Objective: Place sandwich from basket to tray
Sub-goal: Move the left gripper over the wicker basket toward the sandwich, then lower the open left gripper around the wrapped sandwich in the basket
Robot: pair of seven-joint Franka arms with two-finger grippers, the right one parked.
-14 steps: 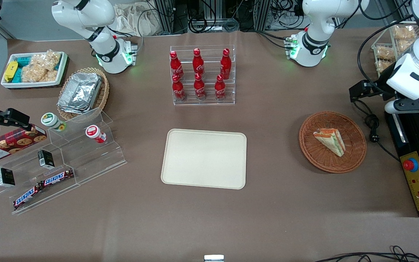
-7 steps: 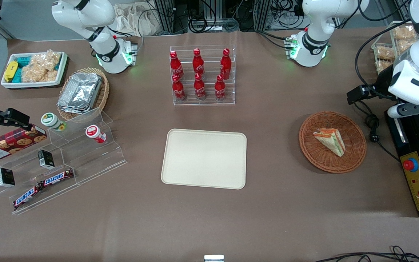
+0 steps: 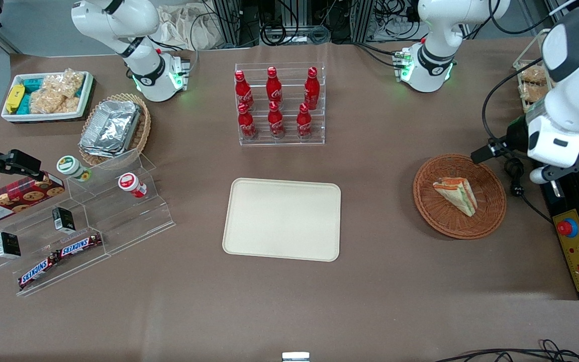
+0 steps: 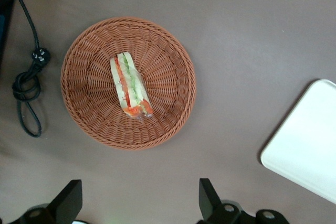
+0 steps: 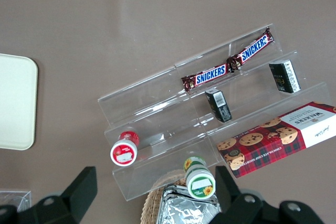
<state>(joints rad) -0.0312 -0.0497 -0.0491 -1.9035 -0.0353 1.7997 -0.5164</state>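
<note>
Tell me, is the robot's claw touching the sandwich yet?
Apart. In the left wrist view the open gripper hovers high over bare table, with a clear gap to the sandwich lying in the basket.

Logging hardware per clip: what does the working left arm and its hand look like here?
The left arm has glossy white shells with dark grey joint bands, a black cable looping alongside it, and a black camera block at the wrist. Its base glows green. The hand carries two black wedge-shaped fingers, spread apart above the table beside the basket.

tray [image 4: 304, 150] cropped by wrist frame edge, end effector [image 4: 137, 203] fingers only partly in frame
</note>
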